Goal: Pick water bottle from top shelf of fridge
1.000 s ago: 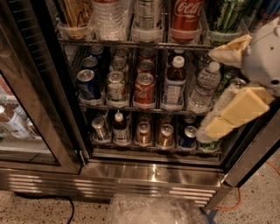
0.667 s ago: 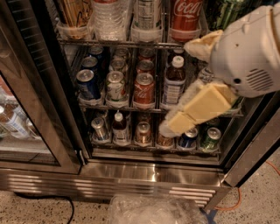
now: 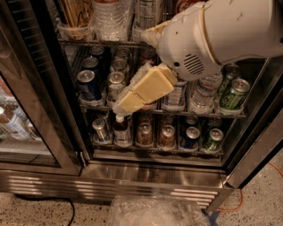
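Fridge [image 3: 154, 174] across nearly the whole view — black frame, steel louvred base, glass door [image 3: 26, 114] shut on the left. In front of it, the white arm [image 3: 225, 31], stretched in from the upper right and hiding part of the racks. Top shelf [image 3: 88, 43] at the upper edge of the view: wire rack with clear lane trays, tall drinks cut off above. Below it, two racks of short cans [image 3: 116, 81], with a few small bottles among them. Gripper [image 3: 131, 70] hanging in front of the middle rack, lower than the top shelf and to the right of the target lane. Pale yellow fingers [image 3: 148, 86] spread wide, grasping nothing. Water bottle [image 3: 110, 20] upright in its tray on the top shelf, left of centre, between a tall brown-and-gold container [image 3: 75, 15] and a labelled drink [image 3: 148, 13]; cap out of view above.

Handling, as a judgement: apparently full, so some heft despite the thin plastic. Ribbed wall likely to buckle under a hard squeeze, and slick if cold and damp. Best taken round the mid body, on the ribs, for a surer bite — not at the neck, not low behind the tray lip. Calls for a rise and a shift left first. Neighbours close on both sides, so little room for spread fingers. Safest drawn straight out along the lane, to avoid tipping anything beside it.
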`<state>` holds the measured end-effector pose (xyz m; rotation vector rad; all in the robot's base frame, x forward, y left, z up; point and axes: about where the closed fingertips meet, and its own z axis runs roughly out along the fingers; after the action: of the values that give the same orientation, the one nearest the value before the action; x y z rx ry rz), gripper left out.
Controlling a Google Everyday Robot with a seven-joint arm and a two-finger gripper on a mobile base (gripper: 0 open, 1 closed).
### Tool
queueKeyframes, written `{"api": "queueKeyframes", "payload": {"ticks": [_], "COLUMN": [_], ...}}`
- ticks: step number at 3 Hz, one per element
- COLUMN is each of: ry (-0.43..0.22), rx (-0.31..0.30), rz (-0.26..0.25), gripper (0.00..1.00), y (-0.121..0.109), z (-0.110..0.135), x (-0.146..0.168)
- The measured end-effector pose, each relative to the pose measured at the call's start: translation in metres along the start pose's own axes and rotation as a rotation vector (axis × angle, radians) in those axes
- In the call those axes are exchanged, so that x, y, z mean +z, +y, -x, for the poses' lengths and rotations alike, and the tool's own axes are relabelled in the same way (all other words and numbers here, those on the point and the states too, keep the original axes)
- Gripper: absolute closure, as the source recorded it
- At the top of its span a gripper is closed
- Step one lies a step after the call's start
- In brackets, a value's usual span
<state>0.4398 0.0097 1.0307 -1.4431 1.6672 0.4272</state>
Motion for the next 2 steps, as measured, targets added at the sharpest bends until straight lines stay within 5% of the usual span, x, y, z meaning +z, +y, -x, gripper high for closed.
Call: {"api": "queueKeyframes", "payload": {"ticks": [2], "ry": [-0.047], "rx": [0.023], "rz": [-0.034], "gripper": [0.0], "y": [0.004], "z": [0.013], "x": [0.013]}}
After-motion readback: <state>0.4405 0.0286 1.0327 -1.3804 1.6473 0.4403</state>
